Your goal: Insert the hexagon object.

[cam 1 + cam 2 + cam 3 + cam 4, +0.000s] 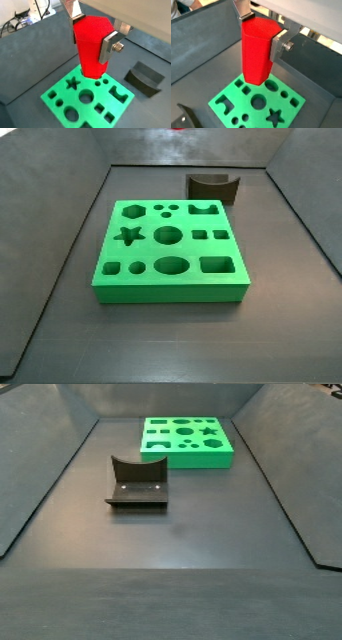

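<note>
Jaws of gripper (pixel 92 36) pinch upright hexagon object (pixel 89 47) above green board (pixel 87 100).

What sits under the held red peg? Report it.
The gripper holds the hexagon object upright above the green board. Star and round holes show beside it in both wrist views; the peg covers the board directly beneath.

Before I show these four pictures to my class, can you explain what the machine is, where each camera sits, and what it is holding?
It is a robot arm with a two-finger claw. Two cameras ride on its wrist and look down past the claw; both wrist views show it shut on the red hexagon object, held above the green board with shaped holes. Two more cameras stand beside the floor; both side views show the board and a dark curved block apart from it, but not the claw.
</note>
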